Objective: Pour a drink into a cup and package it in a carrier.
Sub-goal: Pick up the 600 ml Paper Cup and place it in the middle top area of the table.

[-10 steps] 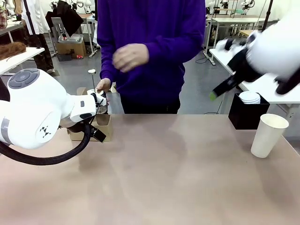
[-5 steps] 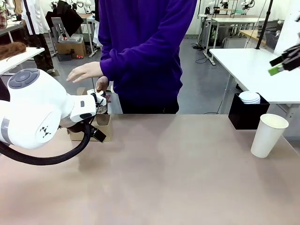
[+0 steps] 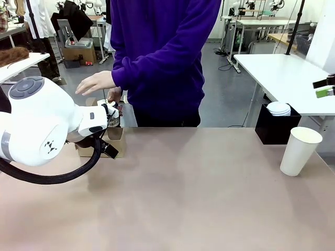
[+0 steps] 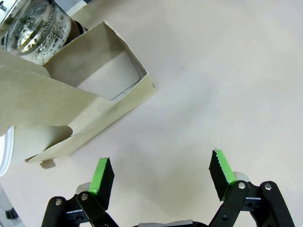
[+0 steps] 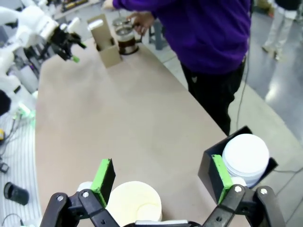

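Tan table point(image 3: 183, 198): left gripper point(image 4: 163, 172), jaws apart, low beside carrier point(image 4: 85, 109) at left edge. Right gripper point(image 5: 163, 182), jaws apart, high over cup point(image 5: 134, 201). Right wrist view adds person's hand point(image 5: 142, 20) at drink jug point(image 5: 126, 42) behind carrier.

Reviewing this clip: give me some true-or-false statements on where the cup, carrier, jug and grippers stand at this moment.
1. The cup stands in the carrier. False: it stands on the table beside the black box, far from the carrier.
2. Both grippers are open and empty. True: neither the left gripper nor the right gripper holds anything.
3. The cup has a lid on. False: its top is open, and the lids lie stacked in the black box.
4. A person's hand is at the jug, which stands next to the carrier. True.
5. The right gripper hangs above the cup. True.
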Tool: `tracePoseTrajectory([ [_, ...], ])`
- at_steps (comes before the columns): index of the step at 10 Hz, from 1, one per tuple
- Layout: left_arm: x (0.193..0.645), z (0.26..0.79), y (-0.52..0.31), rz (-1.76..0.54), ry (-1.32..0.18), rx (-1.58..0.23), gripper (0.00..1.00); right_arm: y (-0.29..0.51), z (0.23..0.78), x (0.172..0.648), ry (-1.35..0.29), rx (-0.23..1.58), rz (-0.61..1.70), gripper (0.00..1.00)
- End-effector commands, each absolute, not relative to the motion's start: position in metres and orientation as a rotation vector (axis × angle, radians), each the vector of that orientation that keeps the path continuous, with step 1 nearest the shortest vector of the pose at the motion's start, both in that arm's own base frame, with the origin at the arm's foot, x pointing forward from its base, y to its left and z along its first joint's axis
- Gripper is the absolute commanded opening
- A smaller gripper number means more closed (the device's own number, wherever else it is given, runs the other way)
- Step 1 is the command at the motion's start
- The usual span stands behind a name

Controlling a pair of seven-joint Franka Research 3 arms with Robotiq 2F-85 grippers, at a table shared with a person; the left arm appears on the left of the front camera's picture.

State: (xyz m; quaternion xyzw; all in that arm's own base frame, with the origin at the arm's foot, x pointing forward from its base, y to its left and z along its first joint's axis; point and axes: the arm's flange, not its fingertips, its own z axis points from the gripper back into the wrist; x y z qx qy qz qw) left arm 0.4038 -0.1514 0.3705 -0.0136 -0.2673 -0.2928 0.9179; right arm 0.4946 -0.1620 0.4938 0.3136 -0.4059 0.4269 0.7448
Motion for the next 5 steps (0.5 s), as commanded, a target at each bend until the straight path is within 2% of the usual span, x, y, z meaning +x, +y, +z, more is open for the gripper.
tracePoseTrajectory([
  [1,0.4037,0.3706,-0.1512,-0.602,-0.550,-0.029,1.00,-0.1611,0.4995,0.4893,-0.901,0.673,0.963,1.00],
  [5,0.4037,0.3706,-0.1512,-0.602,-0.550,-0.029,1.00,-0.1616,0.4966,0.4937,-0.886,0.675,0.942,1.00],
])
